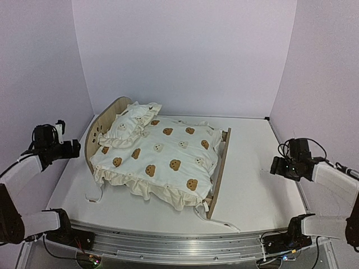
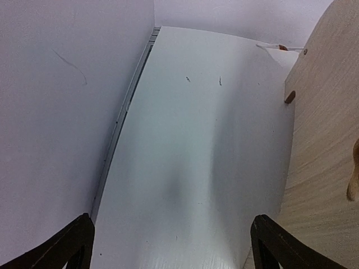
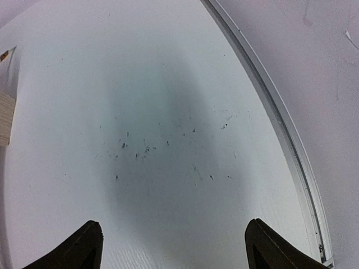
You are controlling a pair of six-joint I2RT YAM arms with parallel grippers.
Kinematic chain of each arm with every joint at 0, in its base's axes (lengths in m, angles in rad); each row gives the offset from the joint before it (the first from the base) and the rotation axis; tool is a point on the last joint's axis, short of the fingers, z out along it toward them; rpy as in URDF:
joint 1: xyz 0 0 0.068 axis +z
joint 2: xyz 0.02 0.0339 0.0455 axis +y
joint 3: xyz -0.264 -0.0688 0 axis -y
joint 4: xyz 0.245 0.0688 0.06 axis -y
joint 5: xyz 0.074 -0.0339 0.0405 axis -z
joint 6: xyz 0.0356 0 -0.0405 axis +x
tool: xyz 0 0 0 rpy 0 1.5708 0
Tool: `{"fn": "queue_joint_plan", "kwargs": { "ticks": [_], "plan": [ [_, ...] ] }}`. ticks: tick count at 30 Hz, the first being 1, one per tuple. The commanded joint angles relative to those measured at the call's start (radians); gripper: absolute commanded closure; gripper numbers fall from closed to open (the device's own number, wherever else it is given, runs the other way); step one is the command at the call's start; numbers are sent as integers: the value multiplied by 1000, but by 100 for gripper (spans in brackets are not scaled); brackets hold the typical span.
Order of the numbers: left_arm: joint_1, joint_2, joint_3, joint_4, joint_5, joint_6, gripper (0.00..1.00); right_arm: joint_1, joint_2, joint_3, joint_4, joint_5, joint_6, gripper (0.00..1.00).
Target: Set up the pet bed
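Well, pet bed [image 1: 107, 119] between two open grippers

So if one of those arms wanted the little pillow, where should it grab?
Probably the ruffled frill of the pillow, on the side facing away from the headboard, coming from above. The frill is thin and sticks out, so it suits a pinch; the headboard walls off the left side, and the cushion lies right under it.

A light-wood pet bed [image 1: 220, 163] is seen angled at the middle of a white table [image 1: 252, 179]. Its base is covered by a cream bear-print cushion [image 1: 162, 159] (frilled edges spilling over); a matching pillow [image 1: 132, 125] is propped against the rounded headboard [image 1: 105, 122].
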Motion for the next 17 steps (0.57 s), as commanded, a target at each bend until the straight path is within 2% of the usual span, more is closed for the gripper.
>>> {"fn": "queue_joint_plan", "kwargs": {
  "ticks": [1, 5, 9, 17],
  "plan": [
    [5, -104, -177, 287, 63, -77, 0, -2, -132, -186, 301, 65, -54, 10],
    [8, -181, -344, 393, 83, -113, 0, -3, -253, -381, 477, 105, -32, 6],
    [16, -213, -425, 462, 67, -152, 0, -3, -327, -493, 579, 86, -26, 5],
    [18, -220, -465, 496, 1, -198, 0, -3, -369, -547, 587, 49, -61, 5]
  ]
}}
